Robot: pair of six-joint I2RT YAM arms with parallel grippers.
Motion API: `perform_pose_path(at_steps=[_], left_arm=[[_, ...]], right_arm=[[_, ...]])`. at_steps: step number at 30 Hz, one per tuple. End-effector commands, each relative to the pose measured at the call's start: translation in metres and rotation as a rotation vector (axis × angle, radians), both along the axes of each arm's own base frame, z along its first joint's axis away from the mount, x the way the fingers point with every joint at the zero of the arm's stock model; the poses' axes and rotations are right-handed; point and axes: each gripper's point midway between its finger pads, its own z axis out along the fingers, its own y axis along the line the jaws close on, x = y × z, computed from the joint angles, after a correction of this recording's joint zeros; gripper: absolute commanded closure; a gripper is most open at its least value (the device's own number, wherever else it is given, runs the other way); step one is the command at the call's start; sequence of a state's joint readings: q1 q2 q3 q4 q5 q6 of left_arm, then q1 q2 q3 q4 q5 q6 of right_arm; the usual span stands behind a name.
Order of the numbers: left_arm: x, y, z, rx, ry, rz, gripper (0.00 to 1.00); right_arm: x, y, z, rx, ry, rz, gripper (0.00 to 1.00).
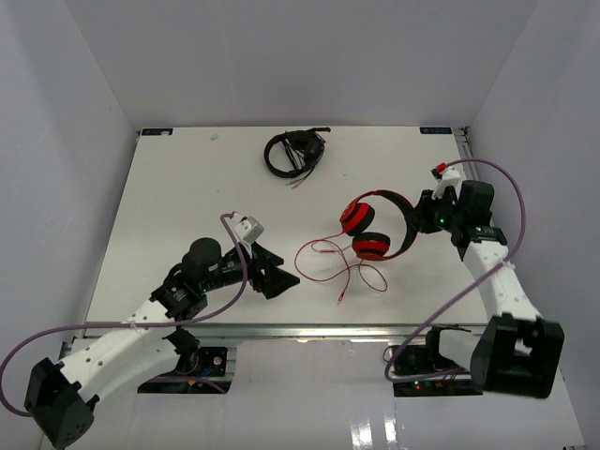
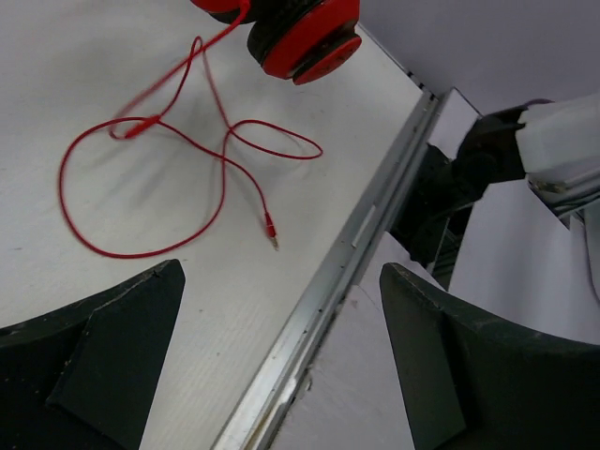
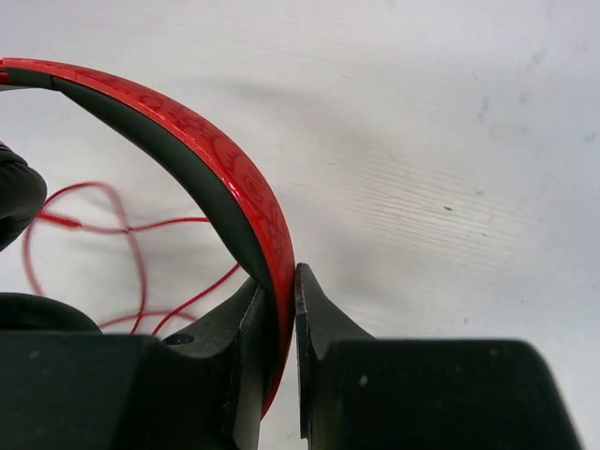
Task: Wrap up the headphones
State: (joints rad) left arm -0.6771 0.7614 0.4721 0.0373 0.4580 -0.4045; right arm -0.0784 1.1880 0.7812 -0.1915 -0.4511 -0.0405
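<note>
Left tool (image 2: 281, 270) gapes wide; right tool (image 3: 279, 279) pinches the headphones (image 1: 373, 246).

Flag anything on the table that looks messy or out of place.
The red headphones have their cable sprawled in loose, crossing loops on the table, with the plug lying free near the front edge. The right claw is shut on the headband; the left claw hovers open. Nothing else stands out.

I note a pair of black headphones (image 1: 293, 153), cable bundled against them, lying near the far edge of the white table (image 1: 178, 197). A metal rail (image 1: 309, 329) runs along the near edge. Plain white walls (image 1: 56, 141) enclose three sides.
</note>
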Motion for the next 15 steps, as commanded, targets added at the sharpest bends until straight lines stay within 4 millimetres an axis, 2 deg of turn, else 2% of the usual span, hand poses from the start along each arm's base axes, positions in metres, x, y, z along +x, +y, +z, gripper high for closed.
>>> perform_pose_path(at_steps=[1,7,12,15], left_arm=[[-0.017,-0.010,0.023,-0.090,-0.039,0.036,0.04],[-0.049,-0.042,0.028,-0.069,-0.057,-0.019,0.04],[-0.069,-0.069,0.015,-0.001,-0.105,-0.062,0.04],[-0.079,-0.072,0.007,0.007,-0.137,-0.078,0.04]], right_arm=[[-0.049,0.035,0.056,0.020,-0.209,0.290,0.92],[-0.078,0.046,0.106,0.059,-0.310,0.326,0.92],[-0.083,0.050,0.137,0.088,-0.354,0.329,0.92],[-0.081,0.050,0.150,0.088,-0.376,0.322,0.92]])
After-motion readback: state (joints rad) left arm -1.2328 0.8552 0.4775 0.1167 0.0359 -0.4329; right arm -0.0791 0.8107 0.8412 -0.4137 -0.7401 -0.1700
